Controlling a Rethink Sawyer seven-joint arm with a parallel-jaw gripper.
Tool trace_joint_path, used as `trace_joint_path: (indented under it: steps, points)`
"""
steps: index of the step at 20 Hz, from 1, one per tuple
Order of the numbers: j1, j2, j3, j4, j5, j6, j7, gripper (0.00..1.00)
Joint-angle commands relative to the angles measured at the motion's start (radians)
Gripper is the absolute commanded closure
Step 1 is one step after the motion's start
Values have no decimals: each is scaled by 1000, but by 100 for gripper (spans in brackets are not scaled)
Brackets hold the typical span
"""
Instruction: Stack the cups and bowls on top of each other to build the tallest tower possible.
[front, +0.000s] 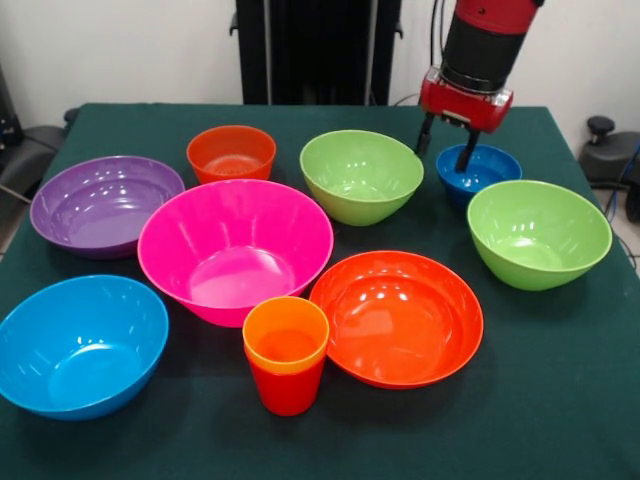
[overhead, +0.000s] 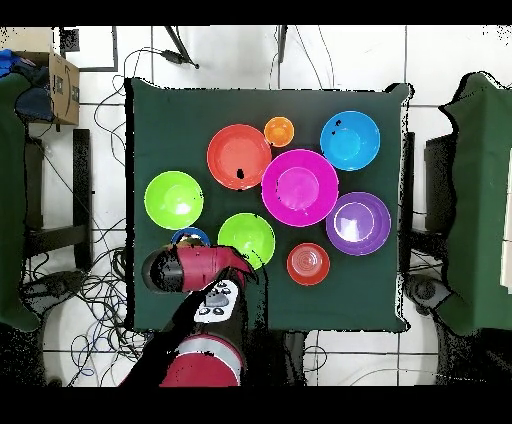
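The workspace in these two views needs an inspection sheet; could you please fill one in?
Surface: dark green cloth-covered table.
Job's things: orange cup nested in red cup at the front; eight bowls sit apart, unstacked: purple, pink, light blue, large orange-red, small orange-red, two lime green, small blue.
Clutter: nothing seen on the table.
Grippers: pincer open, one finger outside the small blue bowl's rim, one inside.
Cables: loose wires on the floor beside the table.
Surroundings: cardboard box, tiled floor.
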Motion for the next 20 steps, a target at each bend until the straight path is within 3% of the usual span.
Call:
trace_joint_path:
  steps: [1,10,20]
  points:
    - [-22,71,88,-69,51,-39,136,0]
    - [-56,88,132,-47,38,-26,92,0]
    - [-52,86,128,-55,42,17,84,0]
